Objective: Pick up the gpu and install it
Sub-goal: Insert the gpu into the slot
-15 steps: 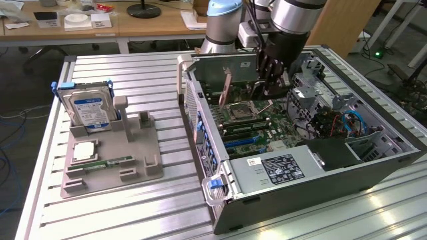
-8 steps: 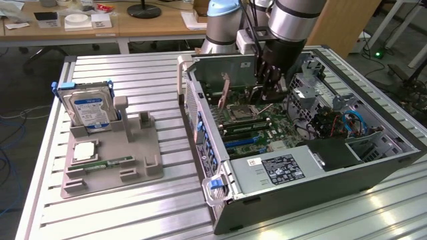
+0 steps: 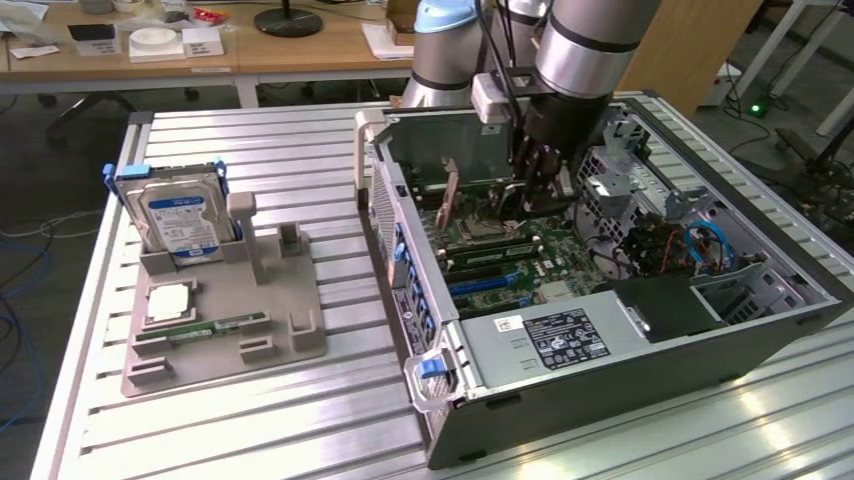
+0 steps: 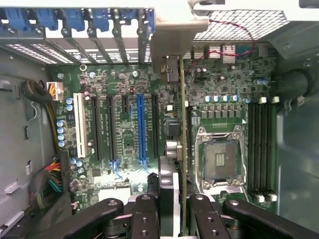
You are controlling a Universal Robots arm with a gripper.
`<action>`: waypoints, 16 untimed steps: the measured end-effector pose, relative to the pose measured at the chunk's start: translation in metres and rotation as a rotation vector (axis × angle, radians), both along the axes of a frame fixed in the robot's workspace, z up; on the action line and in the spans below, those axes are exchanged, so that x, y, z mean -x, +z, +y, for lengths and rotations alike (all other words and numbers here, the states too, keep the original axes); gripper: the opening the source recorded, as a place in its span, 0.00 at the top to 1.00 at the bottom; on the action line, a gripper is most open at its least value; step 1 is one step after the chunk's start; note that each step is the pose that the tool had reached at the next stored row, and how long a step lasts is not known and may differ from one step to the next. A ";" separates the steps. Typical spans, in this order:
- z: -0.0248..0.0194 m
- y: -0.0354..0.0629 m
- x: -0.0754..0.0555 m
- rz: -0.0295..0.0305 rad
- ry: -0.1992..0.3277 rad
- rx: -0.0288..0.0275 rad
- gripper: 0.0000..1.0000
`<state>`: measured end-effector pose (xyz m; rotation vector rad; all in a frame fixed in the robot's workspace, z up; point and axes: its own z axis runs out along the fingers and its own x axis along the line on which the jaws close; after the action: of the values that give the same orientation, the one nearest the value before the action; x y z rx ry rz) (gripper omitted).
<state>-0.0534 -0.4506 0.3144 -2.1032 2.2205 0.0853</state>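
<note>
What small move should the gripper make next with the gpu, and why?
Probably a slow, straight descent toward the motherboard. The gripper is shut on the gpu, held on edge inside the open case, its metal bracket near the rear slot openings; the card does not look seated yet.

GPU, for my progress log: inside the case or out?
Inside: the gripper holds the gpu on edge above the motherboard. Seated, cannot tell.
</note>
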 end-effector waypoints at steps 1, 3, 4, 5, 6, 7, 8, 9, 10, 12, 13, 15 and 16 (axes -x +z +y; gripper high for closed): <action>-0.0006 -0.0018 0.000 0.0000 0.000 -0.0001 0.72; -0.0010 -0.0055 0.001 0.0000 0.000 0.0002 0.72; -0.0010 -0.0072 0.001 0.0000 0.000 0.0001 0.72; -0.0010 -0.0090 0.002 0.0001 0.000 0.0002 0.72; -0.0010 -0.0108 0.002 0.0000 0.000 0.0001 0.72; -0.0010 -0.0126 0.003 0.0000 0.000 0.0002 0.72; -0.0012 -0.0146 0.003 0.0000 -0.001 0.0003 0.72; -0.0020 -0.0163 0.004 0.0001 -0.001 0.0004 0.72; -0.0034 -0.0176 0.004 0.0001 -0.002 0.0006 0.72; -0.0076 -0.0197 0.004 0.0001 -0.003 0.0004 0.72; -0.0098 -0.0208 0.004 0.0000 -0.004 0.0003 0.72; -0.0139 -0.0232 0.004 0.0001 -0.004 0.0004 0.72; -0.0153 -0.0248 0.004 0.0000 -0.004 0.0003 0.72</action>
<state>-0.0575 -0.4658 0.2897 -2.0988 2.2248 0.0848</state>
